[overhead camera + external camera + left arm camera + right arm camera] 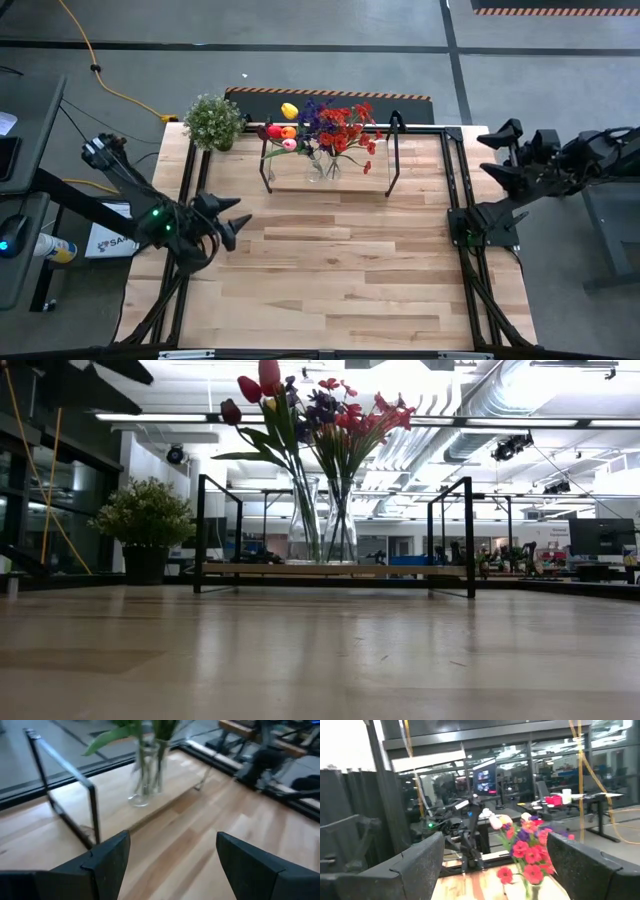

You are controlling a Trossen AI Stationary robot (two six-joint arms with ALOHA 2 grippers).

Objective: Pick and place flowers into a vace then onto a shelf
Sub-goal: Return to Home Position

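The flowers (322, 127), red, orange, yellow, pink and purple on green stems, stand in two clear glass vases (324, 165). The vases rest by their bases on the shelf (352, 178), a light-wood board on a black frame at the table's far edge. The low view shows the flowers (322, 415), vases (322, 525) and shelf (400, 570). My left gripper (235, 218) is open, hovering near the table's left side; its wrist view shows the vases (146, 775) ahead. My right gripper (502, 153) is open, raised beyond the table's right edge, facing the flowers (527, 850).
A bushy green potted plant (213, 122) stands at the table's far left corner, left of the shelf. Black rails (455, 210) run along both table sides. The plank tabletop (330, 270) stretches from the shelf to the near edge.
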